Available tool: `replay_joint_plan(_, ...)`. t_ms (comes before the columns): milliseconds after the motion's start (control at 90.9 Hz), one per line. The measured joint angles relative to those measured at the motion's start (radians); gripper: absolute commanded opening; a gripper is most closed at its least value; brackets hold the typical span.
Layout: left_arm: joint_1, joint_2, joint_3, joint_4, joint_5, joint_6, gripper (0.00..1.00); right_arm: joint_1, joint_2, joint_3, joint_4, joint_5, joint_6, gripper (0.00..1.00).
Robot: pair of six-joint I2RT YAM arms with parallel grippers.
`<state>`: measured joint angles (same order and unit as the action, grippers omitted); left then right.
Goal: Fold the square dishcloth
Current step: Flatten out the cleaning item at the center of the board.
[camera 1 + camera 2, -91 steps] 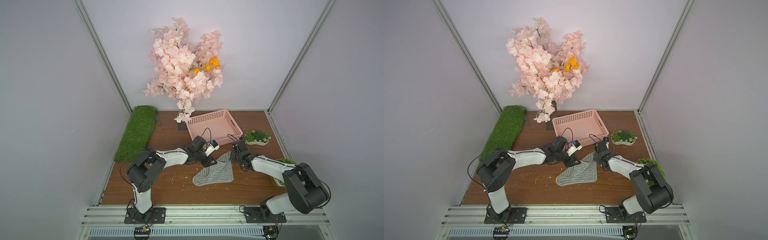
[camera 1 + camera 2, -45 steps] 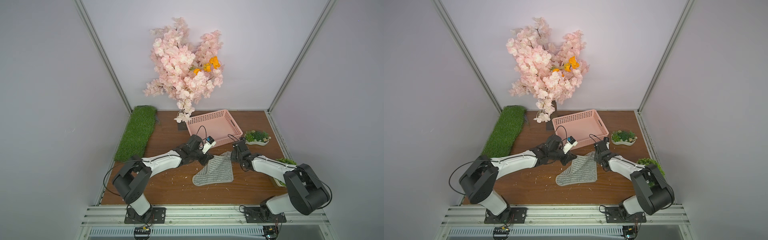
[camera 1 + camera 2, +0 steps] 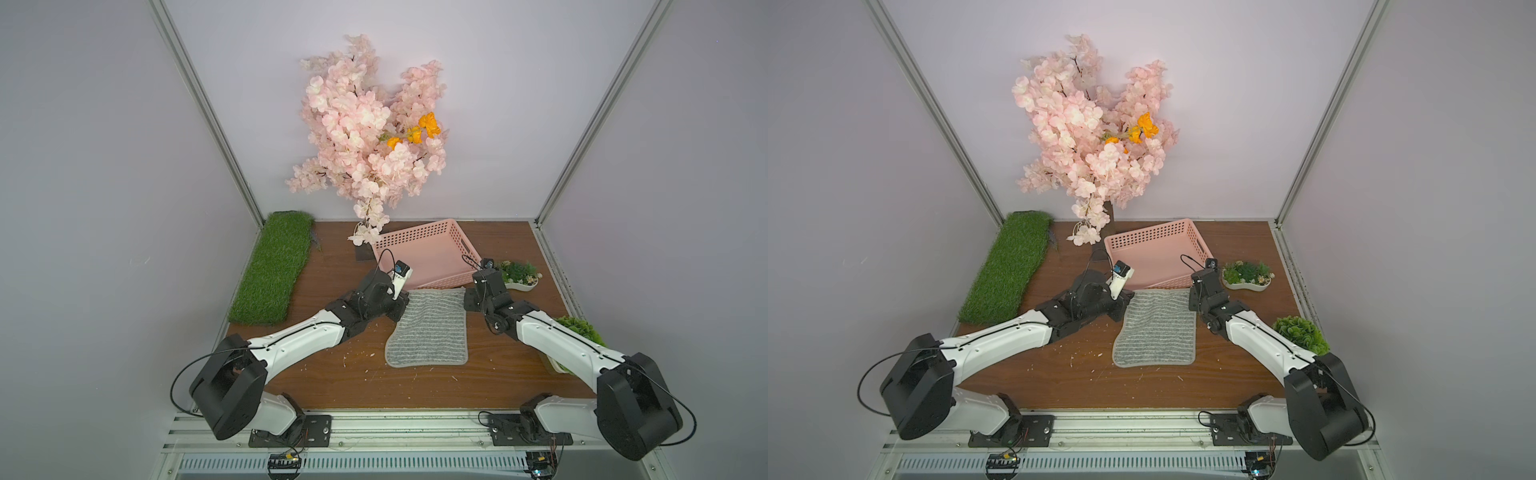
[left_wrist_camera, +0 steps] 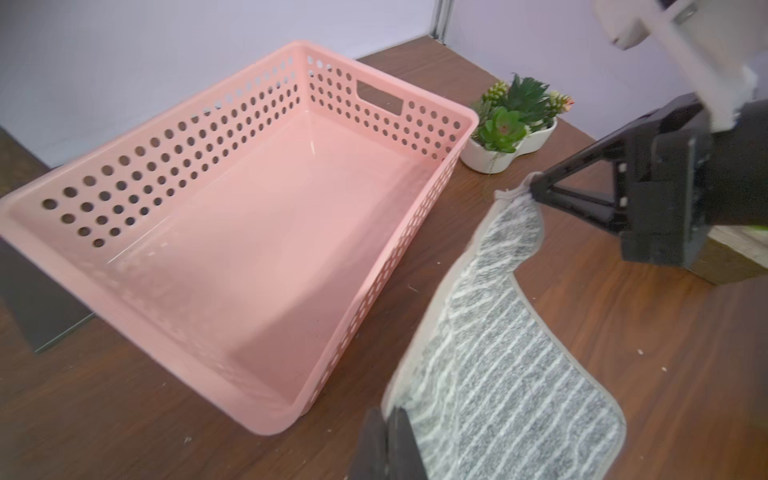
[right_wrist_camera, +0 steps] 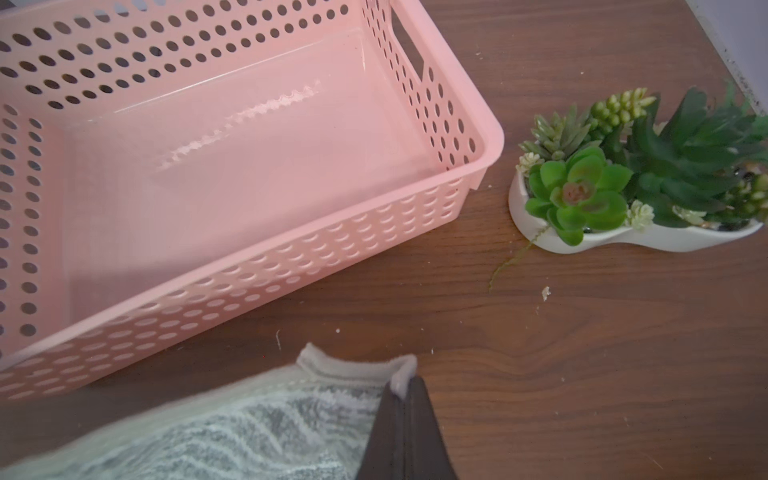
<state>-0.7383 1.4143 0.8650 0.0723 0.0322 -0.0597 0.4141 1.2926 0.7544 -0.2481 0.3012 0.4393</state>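
A pink perforated plastic basket [image 3: 415, 237] stands just at twelve o'clock of the square dishcloth [image 3: 430, 328], and a white succulent planter [image 3: 524, 284] at two o'clock. The left gripper [image 4: 392, 417] pinches the eleven o'clock corner and the right gripper [image 5: 401, 386] the one o'clock corner. The soft, grey, white-striped cloth's near edge lies on the wood-grain table [image 3: 332, 388].

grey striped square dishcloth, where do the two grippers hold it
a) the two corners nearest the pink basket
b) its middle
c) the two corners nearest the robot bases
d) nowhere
a: the left gripper and right gripper are each shut on a corner of the grey striped square dishcloth on the side by the pink perforated plastic basket.
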Motion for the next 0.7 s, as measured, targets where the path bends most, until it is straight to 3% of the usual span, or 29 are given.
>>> replay_joint_plan(429,0.000,-0.163,-0.231,0.059,-0.146,-0.021,0.01,0.014,0.021,0.060,0.050,-0.112,-0.058,0.00)
replay_joint_plan(704,0.000,-0.159,-0.277,0.156,-0.203,0.028,0.01,0.035,0.029,0.040,0.095,-0.150,-0.063,0.00)
